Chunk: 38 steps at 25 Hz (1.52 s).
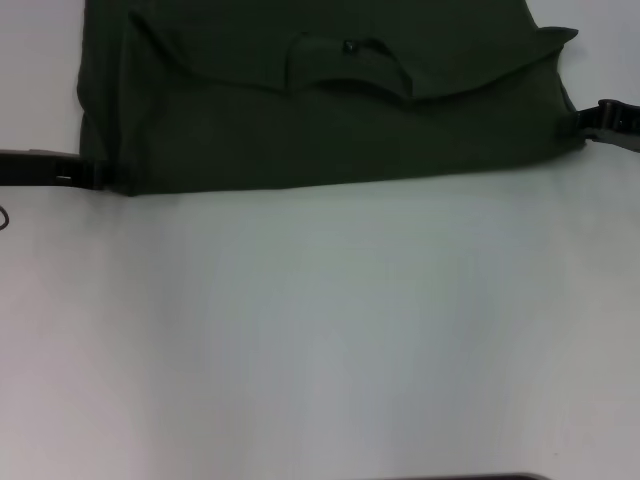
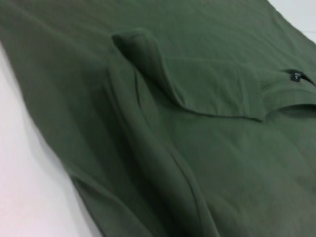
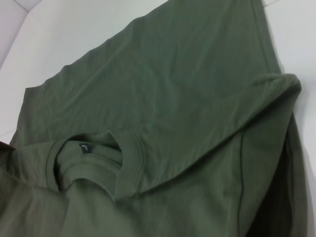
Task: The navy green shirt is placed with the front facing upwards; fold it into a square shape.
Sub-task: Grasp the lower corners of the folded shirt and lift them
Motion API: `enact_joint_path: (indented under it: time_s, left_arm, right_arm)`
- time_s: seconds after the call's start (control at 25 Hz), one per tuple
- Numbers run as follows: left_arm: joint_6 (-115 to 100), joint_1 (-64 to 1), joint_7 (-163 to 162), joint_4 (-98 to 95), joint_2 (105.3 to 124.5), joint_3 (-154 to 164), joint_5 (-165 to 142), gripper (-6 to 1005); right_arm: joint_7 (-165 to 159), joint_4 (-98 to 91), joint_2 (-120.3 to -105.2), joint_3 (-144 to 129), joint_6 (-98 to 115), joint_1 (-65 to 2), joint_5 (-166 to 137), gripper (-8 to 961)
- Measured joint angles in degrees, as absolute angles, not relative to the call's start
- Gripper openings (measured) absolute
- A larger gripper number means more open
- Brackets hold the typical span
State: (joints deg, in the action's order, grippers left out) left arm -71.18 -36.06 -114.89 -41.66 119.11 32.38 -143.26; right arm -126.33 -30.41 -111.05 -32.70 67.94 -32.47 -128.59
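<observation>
Dark olive-green cotton fills the far part of the white table [image 1: 320, 330]: the navy green shirt [image 1: 330, 130], a short-sleeved T-shirt, lies doubled over itself, its straight near fold edge running between the two grippers. The left gripper [image 1: 88, 174], black and low over the table, sits right at the shirt's near corner on its own side, touching the cloth; I cannot tell from here whether its jaws are parted or pinching the fabric. The right gripper [image 1: 590, 124] meets the opposite edge of the shirt, a little farther from the robot than the left one, and its jaw state is just as hard to make out. Midway between them, farther back, the ribbed round collar [image 1: 350, 70] shows, a small dark neck label [image 1: 349, 46] inside it.
</observation>
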Motion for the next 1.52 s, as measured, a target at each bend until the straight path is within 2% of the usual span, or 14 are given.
enact_joint_path:
  time_s: [0.88,1.2,1.52]
  left_arm:
    - [-74.3,-34.4,-115.6,-45.2,118.44,30.3,-141.2,48]
    - [-73.8,-35.3,-116.1,-44.7,118.28,31.0,-140.6,204]
    - [-74.1,-35.6,-116.1,-43.7,118.37,33.1,-140.9,555]
  right_arm:
    - [-125.5,-30.4,-110.74,-32.7,68.7,-31.1,-128.0,38]
    - [-125.5,-30.4,-110.86,-32.7,68.6,-31.3,-128.0,37]
    - [-125.5,-30.4,-110.92,-32.7,68.6,-31.4,-128.1,39]
